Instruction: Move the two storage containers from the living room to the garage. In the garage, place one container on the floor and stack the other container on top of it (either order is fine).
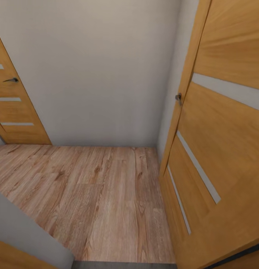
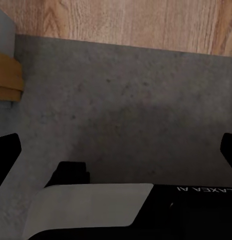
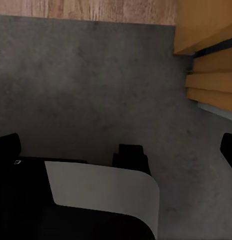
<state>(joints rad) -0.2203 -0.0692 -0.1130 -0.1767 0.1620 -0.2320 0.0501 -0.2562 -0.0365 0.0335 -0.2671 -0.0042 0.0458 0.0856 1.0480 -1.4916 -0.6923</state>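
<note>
The two storage containers are out of view. Beneath me lies the dark grey, speckled floor point(image 2: 126, 105), also under the right arm point(image 3: 85, 80). In the left wrist view my left gripper point(image 2: 117, 152) hangs over this floor, its black fingers point(image 2: 5, 155) far apart with nothing between them. Over the same floor, in the right wrist view, my right gripper point(image 3: 118, 149) is equally open and empty. Ahead, the grey floor meets a light wood plank floor point(image 1: 99, 194).
I face a doorway into a small wood-floored passage ending at a pale wall point(image 1: 99, 74). An open wooden door point(image 1: 219, 149) stands close on the right and a closed one point(image 1: 13, 108) at the far left. A wall corner point(image 1: 21, 231) juts in at lower left. My white and black base point(image 2: 90, 210) is below.
</note>
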